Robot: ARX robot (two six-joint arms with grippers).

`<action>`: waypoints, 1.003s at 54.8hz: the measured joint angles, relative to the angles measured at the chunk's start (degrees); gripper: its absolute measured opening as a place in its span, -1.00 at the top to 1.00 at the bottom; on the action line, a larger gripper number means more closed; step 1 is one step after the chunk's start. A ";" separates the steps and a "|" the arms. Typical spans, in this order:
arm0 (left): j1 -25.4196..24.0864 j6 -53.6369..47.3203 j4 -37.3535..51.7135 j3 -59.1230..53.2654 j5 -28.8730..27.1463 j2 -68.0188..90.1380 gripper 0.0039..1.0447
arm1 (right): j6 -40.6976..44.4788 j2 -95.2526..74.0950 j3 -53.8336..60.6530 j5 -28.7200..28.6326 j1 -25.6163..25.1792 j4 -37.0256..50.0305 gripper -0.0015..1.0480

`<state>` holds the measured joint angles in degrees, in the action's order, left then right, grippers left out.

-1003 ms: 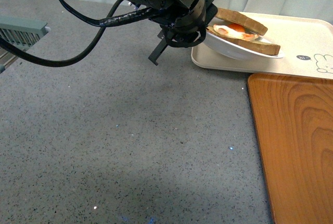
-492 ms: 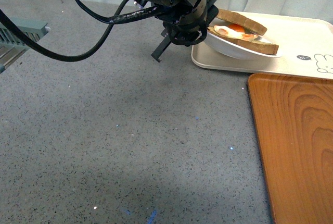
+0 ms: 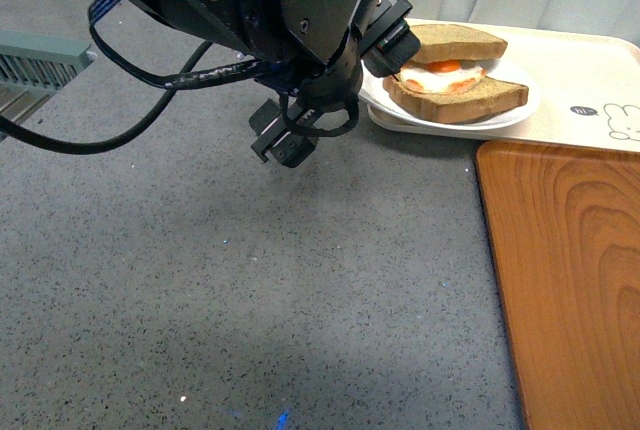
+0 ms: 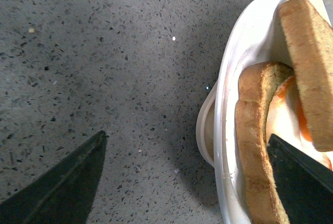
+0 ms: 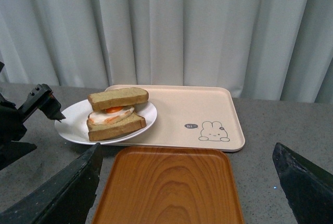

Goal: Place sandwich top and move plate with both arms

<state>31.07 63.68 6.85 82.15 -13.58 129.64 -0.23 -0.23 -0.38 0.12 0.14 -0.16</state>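
Note:
The white plate (image 3: 512, 110) lies flat on the left end of the beige tray and overhangs its edge. On it the sandwich top (image 3: 458, 42) rests level on the fried egg (image 3: 440, 67) and the lower slice (image 3: 455, 100). My left gripper (image 3: 340, 90) is open at the plate's left rim. In the left wrist view the gripper (image 4: 187, 182) has the plate rim (image 4: 229, 78) between its fingers, one finger (image 4: 307, 182) over the bread. My right gripper (image 5: 182, 193) is open and empty, well back from the plate (image 5: 73, 126) and the sandwich top (image 5: 118, 98).
The beige rabbit-print tray (image 3: 590, 70) lies at the back right. An orange wooden tray (image 3: 570, 280) lies in front of it, also in the right wrist view (image 5: 166, 187). A grey rack (image 3: 40, 55) stands at the far left. A curtain hangs behind.
The plate, tilted up at its left edge before, now lies flat with the sandwich level. My left gripper has turned and dropped lower, one finger now low over the table.

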 joint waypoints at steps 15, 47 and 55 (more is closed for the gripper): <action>-5.14 -6.16 6.34 -13.55 -0.61 -10.51 -0.88 | 0.00 0.00 0.00 0.00 0.00 0.00 -0.83; -30.67 -60.06 56.92 -70.12 12.94 -52.76 0.41 | 0.00 0.00 0.00 -0.04 0.00 0.00 -0.83; -30.99 -62.25 39.19 -80.63 13.62 -76.61 0.93 | 0.00 0.00 0.00 -0.04 0.00 0.00 -0.83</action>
<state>0.08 1.43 46.04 1.52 0.03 53.04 -0.23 -0.23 -0.38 0.08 0.14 -0.16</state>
